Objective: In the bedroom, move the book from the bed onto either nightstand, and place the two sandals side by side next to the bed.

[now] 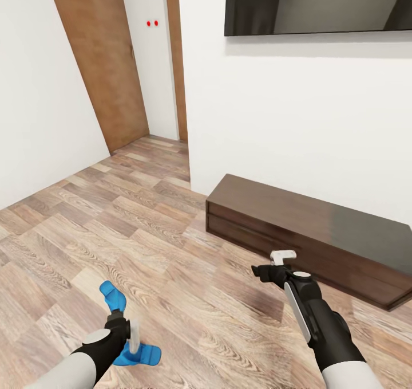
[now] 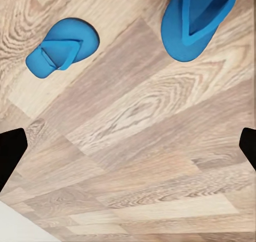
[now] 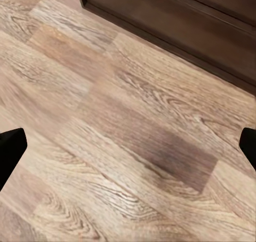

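A: Head view, entries?
B: Wood-plank floor (image 1: 143, 228). Two blue sandals: first sandal (image 1: 113, 297) on the floor, second sandal (image 1: 143, 354) near it, nearer the robot, the two lying at different angles and apart. Left tool (image 1: 127, 330) hangs above the gap between them, partly covering the second sandal. Right tool (image 1: 274, 266) hangs over bare floor, just short of a low dark-brown cabinet (image 1: 309, 234) standing against the white wall. Dark screen (image 1: 317, 5) above that cabinet; wooden door (image 1: 100, 57) far beyond the sandals.

A: Left wrist view?
B: First sandal (image 2: 61, 47) and second sandal (image 2: 197, 20) both flat on the planks, straps up, well apart. Two dark fingertips (image 2: 10, 151) at the frame's edges, spread wide, nothing between them: left tool released.

A: Right wrist view?
B: Planks and the cabinet base (image 3: 176, 23). Fingertips (image 3: 10, 148) wide apart, holding nothing: right tool released too.

A: Containers?
B: Only the cabinet; fronts closed, contents not visible.

A: Step in hand?
B: By my reading, the sandal step, at the approach. Neither is grasped. Next move calls for lowering the left tool onto one sandal, pinching its edge or strap, then carrying it to the bed.
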Controlling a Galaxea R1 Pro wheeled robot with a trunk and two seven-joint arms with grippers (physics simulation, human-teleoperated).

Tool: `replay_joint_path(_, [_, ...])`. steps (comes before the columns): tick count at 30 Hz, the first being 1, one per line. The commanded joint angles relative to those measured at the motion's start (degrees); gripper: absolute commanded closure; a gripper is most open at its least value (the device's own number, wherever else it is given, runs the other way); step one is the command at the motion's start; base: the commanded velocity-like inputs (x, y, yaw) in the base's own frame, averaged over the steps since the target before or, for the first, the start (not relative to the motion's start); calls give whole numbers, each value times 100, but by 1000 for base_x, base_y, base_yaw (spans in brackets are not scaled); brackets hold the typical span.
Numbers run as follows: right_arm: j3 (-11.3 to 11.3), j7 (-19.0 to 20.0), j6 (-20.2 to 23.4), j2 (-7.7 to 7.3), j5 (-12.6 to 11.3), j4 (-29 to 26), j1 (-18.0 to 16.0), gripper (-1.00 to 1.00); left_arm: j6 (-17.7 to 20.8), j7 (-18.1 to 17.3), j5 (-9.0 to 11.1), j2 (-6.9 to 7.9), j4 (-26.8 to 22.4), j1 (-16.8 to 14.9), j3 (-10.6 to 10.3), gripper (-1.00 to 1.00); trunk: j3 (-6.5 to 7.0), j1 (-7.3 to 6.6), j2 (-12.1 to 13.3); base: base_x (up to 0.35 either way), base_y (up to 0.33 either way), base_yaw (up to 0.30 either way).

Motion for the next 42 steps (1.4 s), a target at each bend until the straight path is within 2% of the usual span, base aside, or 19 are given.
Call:
replay_joint_path(1, [6, 14, 28, -3, 6, -7, -3, -100, 7, -59, -53, 2, -14, -1, -26, -100, -33, 22, -44, 0, 0, 0])
replay_joint_path(29, [15, 17, 28, 2, 6, 20, -4, -100, -3, -62, -52, 7, -89, -96, -26, -100, -791, 637, -1167, 0, 0, 0])
replay_joint_path(33, [16, 18, 28, 2, 6, 20, -2, -100, 8, -67, -52, 64, -92, -221, -19, -100, -899, 725, -1327, 0, 0, 0])
replay_joint_path(36, [16, 21, 28, 4, 6, 20, -2, -100, 12, -135, -46, 133, -91, -320, -13, -100, -980, 790, -1448, 0, 0, 0])
replay_joint_path(42, [16, 21, 28, 9, 6, 20, -3, -100, 14, -442, -50, 181, -92, -514, -9, -100, -1143, 922, -1688, 0, 0, 0])
